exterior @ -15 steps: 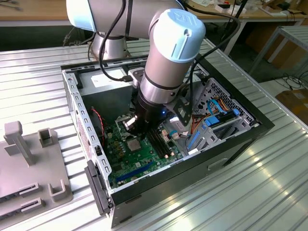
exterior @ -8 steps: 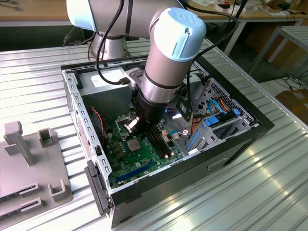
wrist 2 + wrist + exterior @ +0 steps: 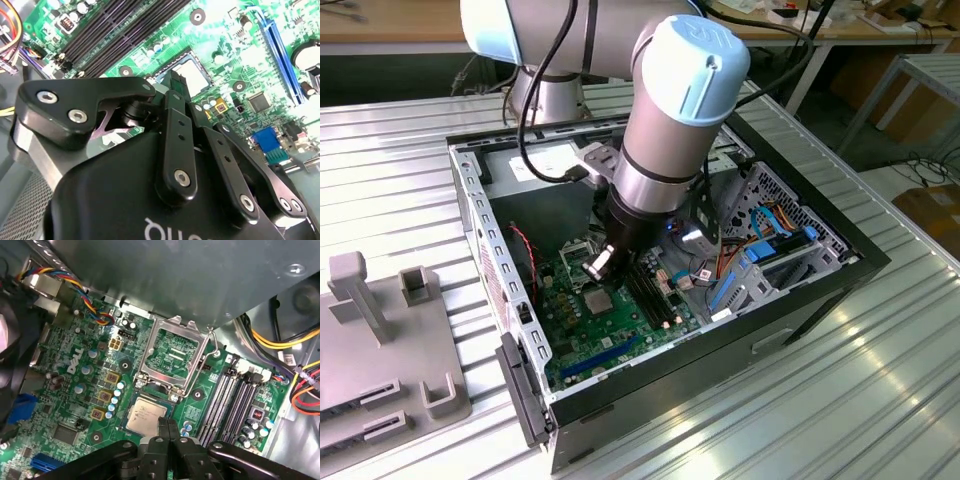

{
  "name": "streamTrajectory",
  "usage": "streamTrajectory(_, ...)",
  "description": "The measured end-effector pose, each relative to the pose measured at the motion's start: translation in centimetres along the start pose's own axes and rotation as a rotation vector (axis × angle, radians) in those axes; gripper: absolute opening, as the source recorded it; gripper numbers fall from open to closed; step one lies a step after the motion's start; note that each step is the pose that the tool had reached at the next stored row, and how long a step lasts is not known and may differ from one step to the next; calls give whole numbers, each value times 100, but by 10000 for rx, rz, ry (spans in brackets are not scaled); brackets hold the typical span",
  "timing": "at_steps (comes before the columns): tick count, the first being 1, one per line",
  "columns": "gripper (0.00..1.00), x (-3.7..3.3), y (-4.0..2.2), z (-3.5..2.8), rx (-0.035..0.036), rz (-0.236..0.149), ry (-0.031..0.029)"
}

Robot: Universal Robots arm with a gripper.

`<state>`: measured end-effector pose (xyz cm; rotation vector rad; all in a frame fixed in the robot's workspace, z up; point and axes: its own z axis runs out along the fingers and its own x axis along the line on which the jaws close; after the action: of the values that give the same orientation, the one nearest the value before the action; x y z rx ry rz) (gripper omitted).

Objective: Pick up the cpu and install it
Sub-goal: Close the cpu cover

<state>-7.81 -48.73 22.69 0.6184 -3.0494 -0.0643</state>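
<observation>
Just above cpu [image 3: 142,412], hand [image 3: 167,422] clenched; open socket frame [image 3: 175,355] & RAM slots [image 3: 225,400] beside.

Exterior: high, oblique; 2 wrist views close over motherboard [image 3: 67,410]

Pretty tight in here. There's open air straight above the middle of the motherboard [image 3: 80,390], where the gripper [image 3: 167,424] hangs. The grey power-supply box [image 3: 200,275] overhangs the socket frame [image 3: 172,356], wires [image 3: 92,307] sprawl in one corner, and the case wall [image 3: 470,230] and drive cage [image 3: 775,235] box everything in.
</observation>
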Motion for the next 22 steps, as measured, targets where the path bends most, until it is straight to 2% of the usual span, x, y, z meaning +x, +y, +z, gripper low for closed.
streamTrajectory(7, 11, -117, -16, 4, -2, -166, 5)
streamTrajectory(10, 11, -135, -2, 4, 1, -233, 9)
streamTrajectory(12, 11, -138, 3, 4, 5, -410, 18)
streamTrajectory(19, 11, -138, 5, 3, 36, -1868, 86)
streamTrajectory(20, 11, -138, 5, 3, 42, -2167, 100)
streamTrajectory(22, 11, -139, 6, -7, 50, -2384, 110)
